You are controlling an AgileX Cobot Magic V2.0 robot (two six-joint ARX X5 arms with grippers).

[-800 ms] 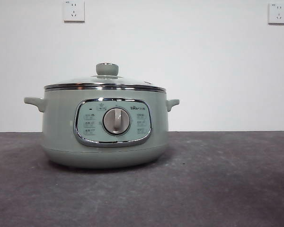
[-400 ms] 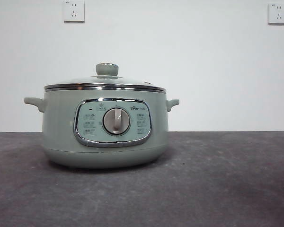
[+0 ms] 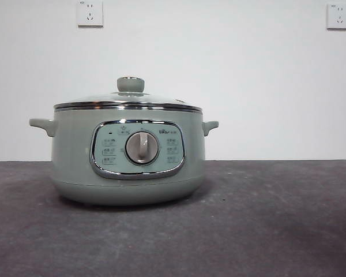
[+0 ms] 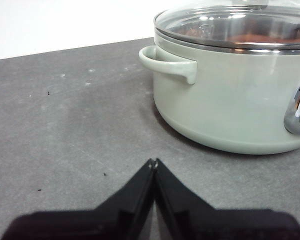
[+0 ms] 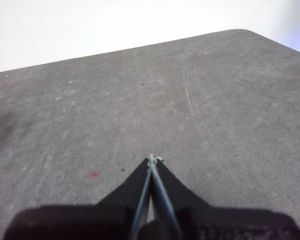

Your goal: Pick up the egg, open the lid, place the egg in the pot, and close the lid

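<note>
The pale green pot (image 3: pixel 75 156) stands on the dark table, left of centre in the front view. Its glass lid (image 3: pixel 104 99) sits closed on the rim, knob (image 3: pixel 130 84) upright. My left gripper (image 4: pixel 153 161) is shut on nothing, low over the table and a short way from the pot (image 4: pixel 225 100), near one side handle (image 4: pixel 170 62). Through the lid (image 4: pixel 225 25) I see a blurred reddish-brown patch (image 4: pixel 260 37); I cannot tell whether it is the egg. My right gripper (image 5: pixel 151 159) is shut and empty over bare table, with no pot in its view.
Two wall sockets (image 3: pixel 90 12) (image 3: pixel 338 15) sit high on the white wall behind. The table's rounded far corner (image 5: pixel 247 32) shows in the right wrist view. A small red speck (image 5: pixel 94 174) lies on the table near the right gripper.
</note>
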